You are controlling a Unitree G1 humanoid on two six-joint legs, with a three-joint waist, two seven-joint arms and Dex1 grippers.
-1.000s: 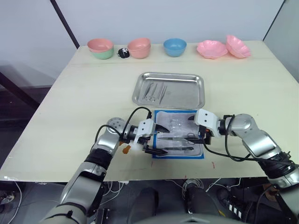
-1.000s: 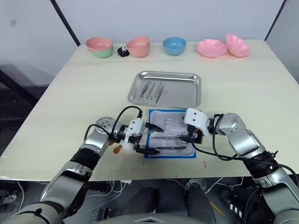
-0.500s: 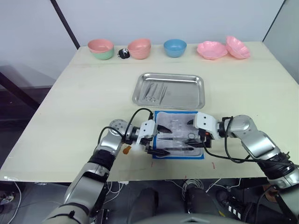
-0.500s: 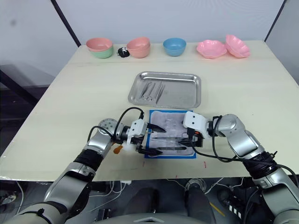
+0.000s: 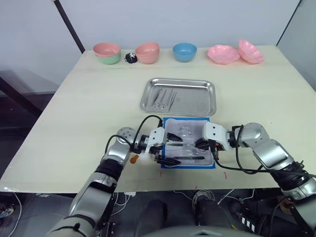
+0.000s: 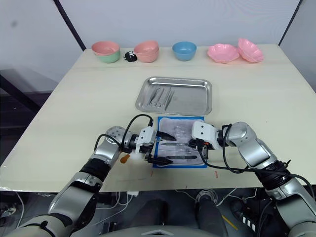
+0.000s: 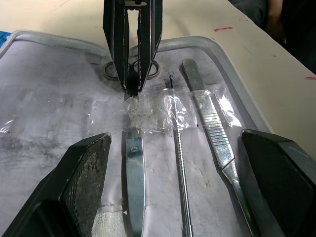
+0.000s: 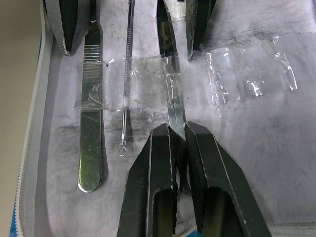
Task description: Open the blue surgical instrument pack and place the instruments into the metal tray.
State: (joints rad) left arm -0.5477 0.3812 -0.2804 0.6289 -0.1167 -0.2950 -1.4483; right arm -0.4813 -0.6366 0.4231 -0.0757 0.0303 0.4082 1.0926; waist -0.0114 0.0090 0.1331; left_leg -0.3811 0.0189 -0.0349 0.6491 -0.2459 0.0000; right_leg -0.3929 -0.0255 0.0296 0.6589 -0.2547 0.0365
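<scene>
1. Right pincer (image 8: 177,136) is clamped on the scissors (image 8: 170,98) in the opened pack (image 5: 188,143) near the desk's front edge.
2. Left pincer (image 7: 175,190), spread wide, pins the lining.
3. Pull the scissors straight from under the clear strap (image 8: 148,66), then carry them to the tray (image 5: 178,95).

Opened pack (image 5: 189,164) lies just before the tray (image 5: 190,101); bowls (image 5: 184,50) line the table's far edge.

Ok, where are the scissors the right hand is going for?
In the open blue pack near the table's front edge, the scissors lie under clear tape beside a thin probe, gripped by the right hand.
</scene>
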